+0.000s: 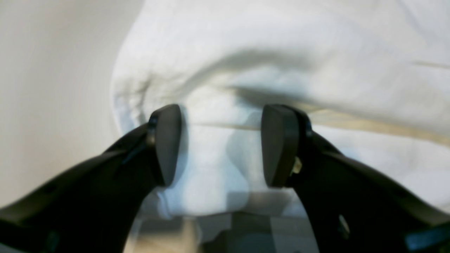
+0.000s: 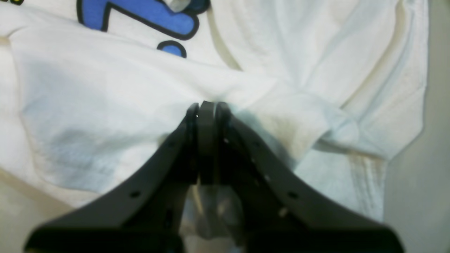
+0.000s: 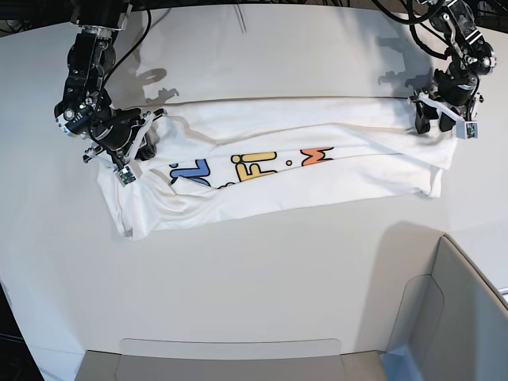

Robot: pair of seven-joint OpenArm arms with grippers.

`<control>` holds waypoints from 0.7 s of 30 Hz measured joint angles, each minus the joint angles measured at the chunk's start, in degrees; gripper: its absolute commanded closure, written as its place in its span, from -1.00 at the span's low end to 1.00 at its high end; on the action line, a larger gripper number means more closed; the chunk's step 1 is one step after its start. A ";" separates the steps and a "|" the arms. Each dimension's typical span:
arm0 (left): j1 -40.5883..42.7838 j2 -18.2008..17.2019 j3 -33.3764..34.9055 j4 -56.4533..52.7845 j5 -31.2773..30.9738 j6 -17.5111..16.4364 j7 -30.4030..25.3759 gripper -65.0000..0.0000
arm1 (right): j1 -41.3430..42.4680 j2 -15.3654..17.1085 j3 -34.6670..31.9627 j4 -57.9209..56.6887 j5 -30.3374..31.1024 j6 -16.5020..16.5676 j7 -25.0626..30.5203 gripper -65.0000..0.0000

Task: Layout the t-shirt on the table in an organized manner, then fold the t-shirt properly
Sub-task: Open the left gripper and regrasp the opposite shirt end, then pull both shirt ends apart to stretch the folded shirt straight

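The white t-shirt (image 3: 317, 186) lies stretched sideways across the table (image 3: 254, 270), its upper part folded down over the blue, yellow and orange letters. In the base view my right gripper (image 3: 145, 144) is at the shirt's left end. The right wrist view shows that gripper (image 2: 207, 105) shut on a pinch of the t-shirt (image 2: 105, 88), with creases running to its tips below a blue letter (image 2: 147, 15). My left gripper (image 3: 432, 119) is at the shirt's right end. In the left wrist view it (image 1: 221, 144) stands open over the t-shirt (image 1: 281, 42), its fingers (image 1: 165, 144) astride a fold.
A grey-white plastic bin (image 3: 460, 317) takes up the near right corner and its low wall (image 3: 230, 349) runs along the near edge. Bare table (image 1: 52, 88) lies beside the shirt's end in the left wrist view. Cables hang behind both arms at the far edge.
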 measured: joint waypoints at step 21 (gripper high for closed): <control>-2.91 2.75 -7.69 15.34 -0.50 0.22 9.70 -0.11 | -2.62 -0.17 0.00 7.67 -3.48 0.24 -5.25 0.89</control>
